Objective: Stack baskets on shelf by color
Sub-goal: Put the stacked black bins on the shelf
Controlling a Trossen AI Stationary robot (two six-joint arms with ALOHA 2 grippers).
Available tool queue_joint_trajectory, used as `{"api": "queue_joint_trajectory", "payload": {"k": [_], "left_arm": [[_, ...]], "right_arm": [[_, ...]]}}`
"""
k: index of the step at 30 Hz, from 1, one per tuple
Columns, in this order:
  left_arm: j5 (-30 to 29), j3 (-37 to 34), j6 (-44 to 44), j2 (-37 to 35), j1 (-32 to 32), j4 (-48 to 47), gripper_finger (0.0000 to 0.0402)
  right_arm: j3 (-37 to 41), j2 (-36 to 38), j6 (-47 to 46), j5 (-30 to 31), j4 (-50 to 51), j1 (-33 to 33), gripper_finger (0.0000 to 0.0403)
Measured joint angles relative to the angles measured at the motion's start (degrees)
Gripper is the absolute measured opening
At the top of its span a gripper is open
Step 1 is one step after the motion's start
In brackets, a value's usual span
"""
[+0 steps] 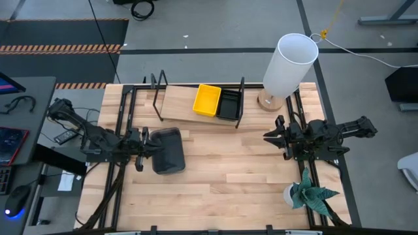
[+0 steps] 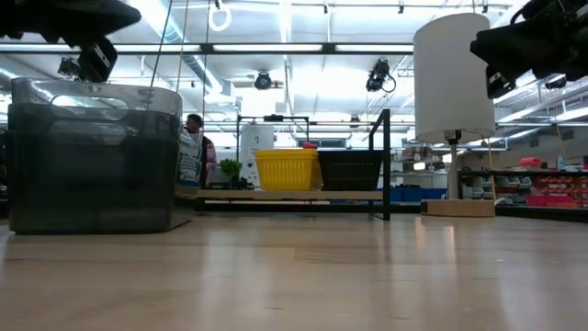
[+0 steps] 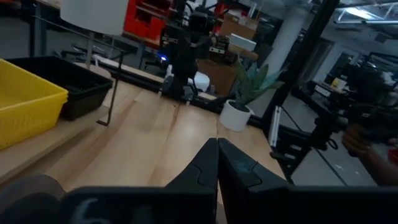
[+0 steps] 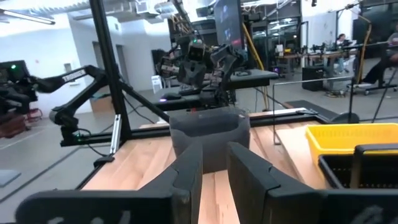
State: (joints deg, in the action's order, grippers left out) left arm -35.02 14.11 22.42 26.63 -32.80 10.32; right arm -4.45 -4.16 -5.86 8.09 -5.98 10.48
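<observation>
While half-hidden, grey basket (image 1: 167, 151) beside left gripper (image 1: 142, 151)

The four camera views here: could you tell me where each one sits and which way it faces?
High view: above the table, looking straight down; both arms show, left gripper at the grey basket.
Low view: at tabletop height, facing the shelf; both arms enter from above.
Left wrist view: on the left arm, facing across the table toward the right arm; own shut fingers show.
Right wrist view: on the right arm, facing the left arm; own parted fingers show.
Shared: all four show the yellow basket.
</observation>
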Motion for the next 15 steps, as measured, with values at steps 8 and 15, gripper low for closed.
{"api": "queue_joint_trajectory", "payload": {"k": [8, 15], "left_arm": [[0.35, 8.06, 3.73, -0.02, -0.02, -13.21, 0.0010], [3.22, 10.10, 6.89, 0.00, -0.02, -16.68, 0.0011]], "right_arm": [[2.16, 3.98, -0.07, -0.49, 0.06, 0.00, 0.0079], [2.25, 3.89, 0.93, -3.03, 0.11, 0.00, 0.0079]]}}
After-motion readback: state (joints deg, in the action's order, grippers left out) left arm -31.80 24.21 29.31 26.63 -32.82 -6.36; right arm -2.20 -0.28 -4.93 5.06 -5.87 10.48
